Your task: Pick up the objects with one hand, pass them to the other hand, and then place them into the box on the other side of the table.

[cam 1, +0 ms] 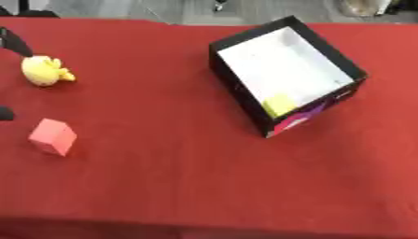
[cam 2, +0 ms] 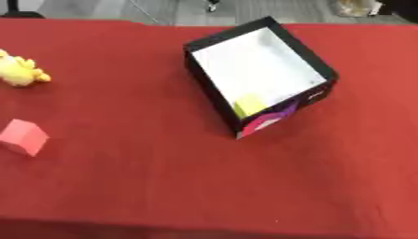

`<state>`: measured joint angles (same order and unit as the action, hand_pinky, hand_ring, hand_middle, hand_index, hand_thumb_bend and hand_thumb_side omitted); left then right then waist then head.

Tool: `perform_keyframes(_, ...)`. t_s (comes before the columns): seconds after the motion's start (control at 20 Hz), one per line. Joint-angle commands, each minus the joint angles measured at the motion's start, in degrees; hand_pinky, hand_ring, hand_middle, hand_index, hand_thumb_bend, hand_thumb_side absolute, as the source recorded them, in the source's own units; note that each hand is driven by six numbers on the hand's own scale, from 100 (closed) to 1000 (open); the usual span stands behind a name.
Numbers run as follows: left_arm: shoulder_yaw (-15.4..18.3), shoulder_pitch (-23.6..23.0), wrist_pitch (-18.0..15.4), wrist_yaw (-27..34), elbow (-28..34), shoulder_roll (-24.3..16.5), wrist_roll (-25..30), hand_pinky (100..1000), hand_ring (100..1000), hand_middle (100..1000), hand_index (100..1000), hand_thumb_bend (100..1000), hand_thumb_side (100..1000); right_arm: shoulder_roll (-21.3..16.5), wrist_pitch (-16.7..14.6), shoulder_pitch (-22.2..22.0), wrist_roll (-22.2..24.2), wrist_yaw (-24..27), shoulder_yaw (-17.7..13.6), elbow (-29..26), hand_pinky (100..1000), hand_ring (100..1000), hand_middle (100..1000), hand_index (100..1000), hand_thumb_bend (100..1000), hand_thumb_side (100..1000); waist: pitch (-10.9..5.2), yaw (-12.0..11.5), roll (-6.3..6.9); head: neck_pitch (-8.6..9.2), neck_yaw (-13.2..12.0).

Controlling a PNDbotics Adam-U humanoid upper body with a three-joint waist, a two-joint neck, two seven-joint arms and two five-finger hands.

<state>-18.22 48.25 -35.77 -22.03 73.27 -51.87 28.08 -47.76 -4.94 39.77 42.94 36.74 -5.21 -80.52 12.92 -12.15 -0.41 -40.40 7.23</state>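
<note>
A yellow plush duck (cam 1: 45,71) lies at the far left of the red table (cam 1: 163,177). A pink-red cube (cam 1: 53,136) stands in front of it, nearer to me. Two black parts of my left hand (cam 1: 13,43) show at the left edge, one just above the duck and one between duck and cube, spread wide with nothing between them. On the right side stands a black box (cam 1: 237,93) with a white inside, turned askew. A yellow-green block (cam 1: 279,105) lies in its near corner. My right hand shows in neither view.
The table's front edge (cam 1: 204,223) runs along the bottom of the view. Grey floor (cam 1: 106,8) lies beyond the far edge. A purple and pink pattern (cam 1: 298,119) marks the box's near corner.
</note>
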Motion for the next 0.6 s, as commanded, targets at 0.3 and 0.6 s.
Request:
perform_keyframes(0.3, -2.0, 2.8, -1.0, 1.2, -1.8, -1.0, 8.8, 892, 856, 762, 825, 704, 615, -2.5, -0.6, 0.5, -0.1, -1.1, -1.0, -0.2, 1000, 1000, 1000, 1000, 100, 464, -0.71, 0.0, 0.54, 0.62, -0.2)
perform_keyframes(0.6, -3.3, 5.2, -0.7, 0.7, -6.5, 1.4, 14.8, 896, 859, 764, 826, 725, 613, -2.4, -0.8, 0.4, -0.4, -1.5, -0.9, 0.0, 1000, 1000, 1000, 1000, 100, 462, -0.84, 0.1, 0.6, 0.49, -0.1)
